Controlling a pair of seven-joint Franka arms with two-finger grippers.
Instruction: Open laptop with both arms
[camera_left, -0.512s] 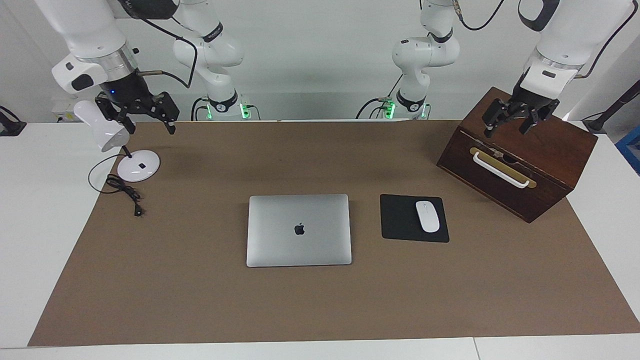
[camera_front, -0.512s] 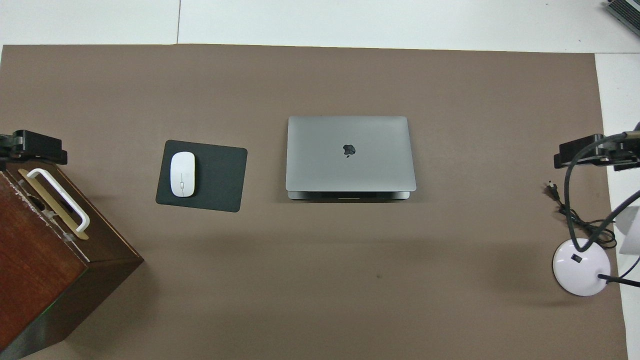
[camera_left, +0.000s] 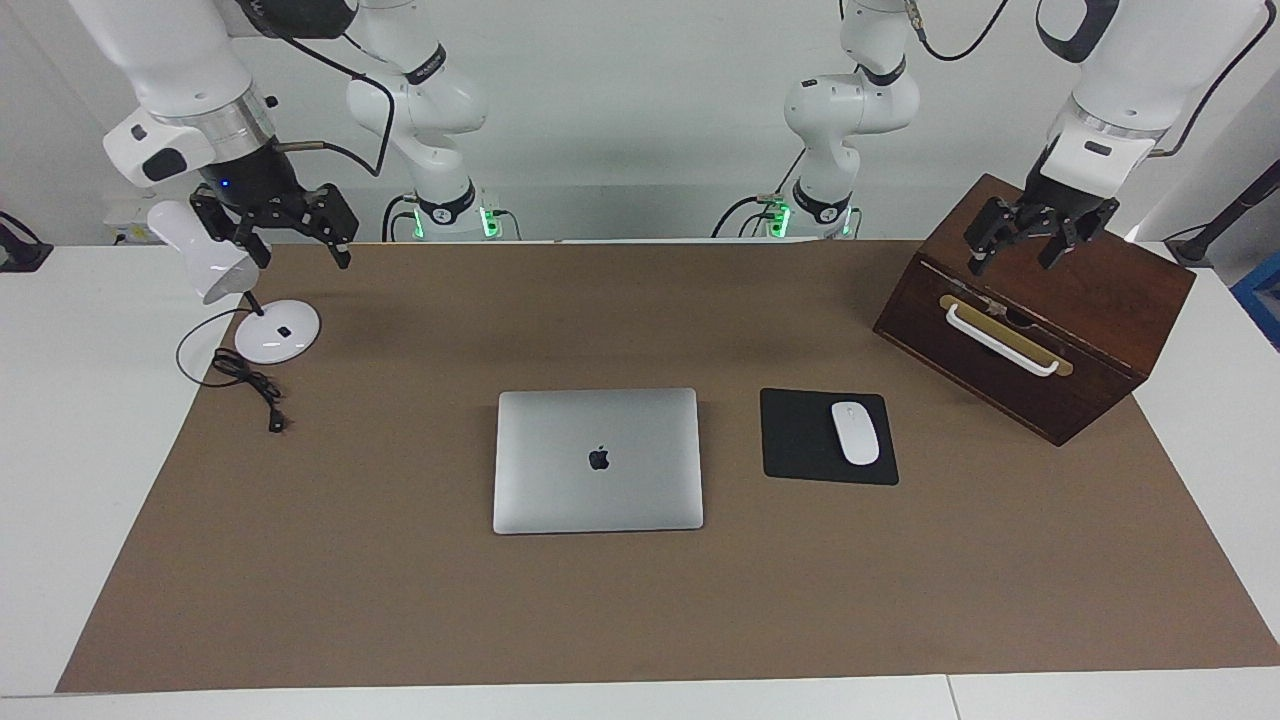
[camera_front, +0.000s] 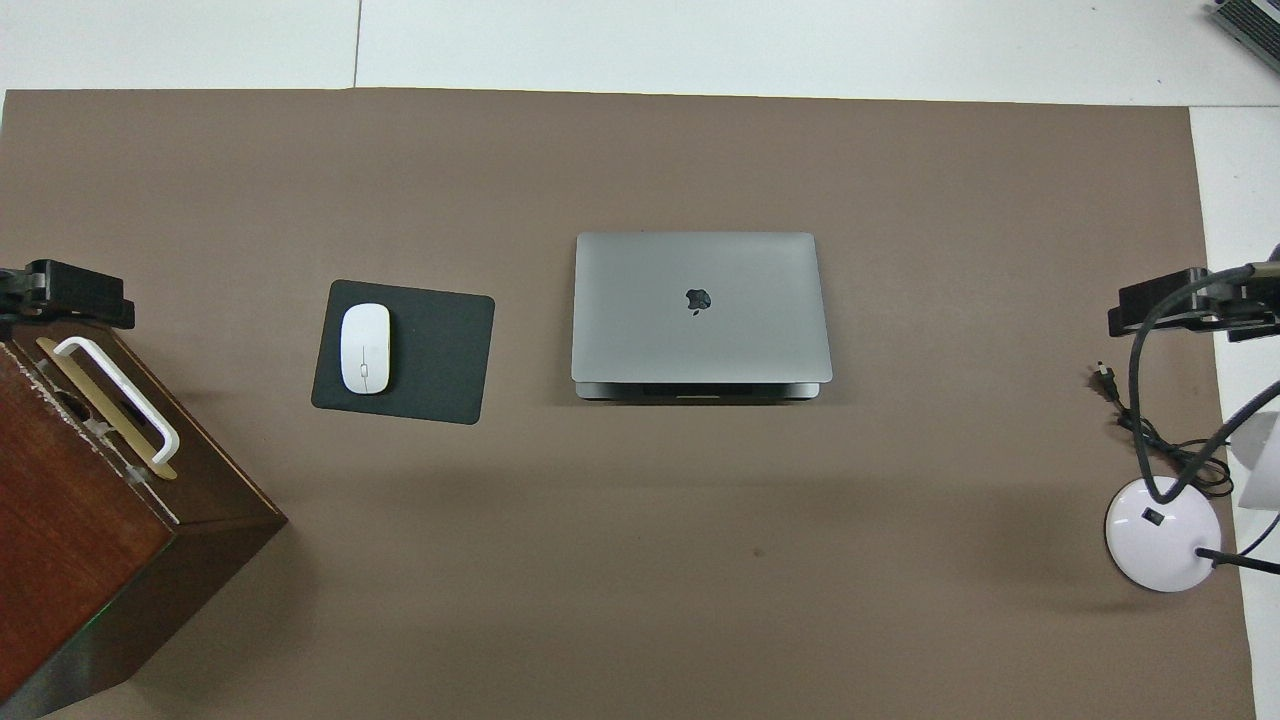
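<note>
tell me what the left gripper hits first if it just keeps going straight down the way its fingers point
Most likely the brown mat. The left gripper hangs open in front of the wooden box, fingers pointing down at the mat. Depth is hard to read, so it might just catch the box's edge. The laptop lies well off that line.

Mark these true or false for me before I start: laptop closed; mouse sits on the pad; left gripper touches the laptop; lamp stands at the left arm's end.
1. The laptop is closed: true.
2. The white mouse sits on the black mouse pad: true.
3. The left gripper touches the laptop: false, it hangs open in front of the wooden box.
4. The desk lamp stands at the left arm's end: false, it stands at the right arm's end, under the right gripper.
</note>
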